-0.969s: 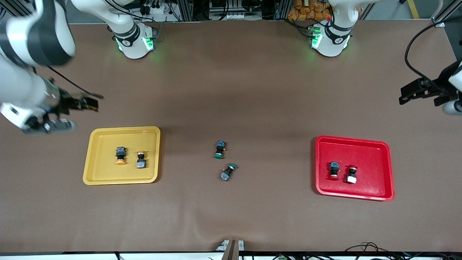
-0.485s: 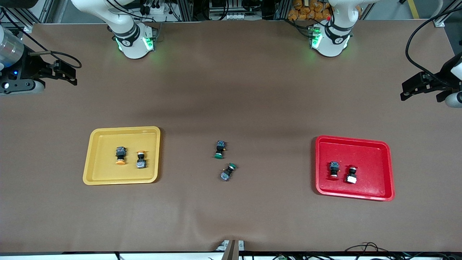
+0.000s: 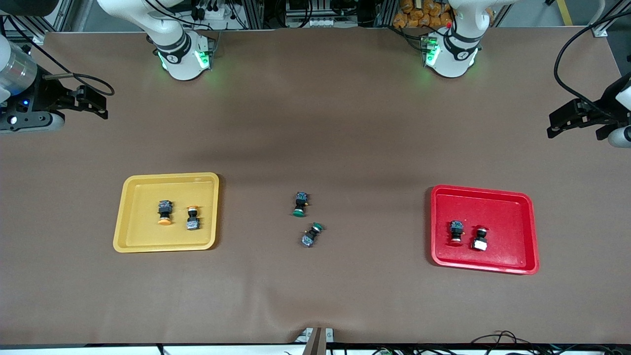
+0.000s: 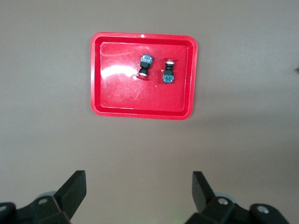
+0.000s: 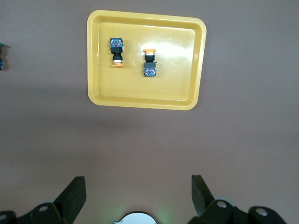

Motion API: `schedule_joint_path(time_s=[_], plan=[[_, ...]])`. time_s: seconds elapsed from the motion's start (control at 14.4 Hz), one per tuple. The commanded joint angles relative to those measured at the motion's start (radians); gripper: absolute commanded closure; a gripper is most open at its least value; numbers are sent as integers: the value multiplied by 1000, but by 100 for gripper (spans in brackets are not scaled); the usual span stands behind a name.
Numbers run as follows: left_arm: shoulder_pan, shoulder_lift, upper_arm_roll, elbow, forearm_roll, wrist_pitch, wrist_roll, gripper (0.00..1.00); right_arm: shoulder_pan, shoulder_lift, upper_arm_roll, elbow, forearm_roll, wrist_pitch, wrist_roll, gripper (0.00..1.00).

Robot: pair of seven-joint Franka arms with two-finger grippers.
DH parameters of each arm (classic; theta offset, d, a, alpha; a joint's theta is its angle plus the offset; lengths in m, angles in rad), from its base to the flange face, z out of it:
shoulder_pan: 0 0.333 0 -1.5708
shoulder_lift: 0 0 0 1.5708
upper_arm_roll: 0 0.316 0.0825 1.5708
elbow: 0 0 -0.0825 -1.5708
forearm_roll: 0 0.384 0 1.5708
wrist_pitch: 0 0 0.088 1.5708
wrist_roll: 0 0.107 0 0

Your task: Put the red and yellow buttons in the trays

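The two yellow-capped buttons (image 3: 165, 212) are laid side by side in the yellow tray (image 3: 129, 212), and the two red-capped buttons (image 3: 457, 230) are laid side by side in the red tray (image 3: 512, 217), each pair matched to its tray by colour; by that arrangement the sorting is judged to be done. Two green-capped switches (image 3: 299, 204) are left on the brown table (image 3: 315, 123) between the trays, roughly midway, presumably because no tray is meant for them.

Taking the yellow tray as landmark, the right gripper (image 3: 93, 101) is held in the air over bare table toward the robot bases and toward the right arm's end, with its fingers (image 5: 74, 196) spread wide and nothing between them. The left gripper (image 3: 567, 121) is held over bare table well past the red tray at the left arm's end, its fingers (image 4: 74, 191) likewise spread and empty. Both arms are judged to be parked clear of the trays.

In the left wrist view the red caps are shown clearly, whereas in the front view they are barely distinguished against the red tray. The full spread of each pair of fingers is given most clearly by the wrist views. Only in the front view are both trays and the green switches seen together.
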Motion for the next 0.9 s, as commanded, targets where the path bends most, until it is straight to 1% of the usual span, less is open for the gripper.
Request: schedule_joint_path(time_s=[0.0,0.07,0.21,0.28,0.35,0.48,0.69,0.83], plan=[[5,-16,1,-15,-12,12,13,0,-14,-16,14,-14,-20,15,22,0],[5,-16,1,-15,-12,12,13,0,-41,-16,47,-14,-19,15,22,0],[7,-16,1,-15,-12,12,13,0,-159,-11,171,-12,-19,15,22,0],[7,-16,1,-15,-13,12,13,0,-192,-10,208,-12,-19,15,22,0],[7,-16,1,-15,-13,12,13,0,-206,-8,224,-12,-17,13,22,0],[7,-16,-1,-15,-15,12,13,0,-204,-7,221,-12,-19,13,22,0],[8,-14,1,-15,-15,13,14,0,-232,-5,227,1,-13,13,19,0],[5,-11,1,-15,-7,12,23,0,-249,-5,253,3,-11,13,21,0]])
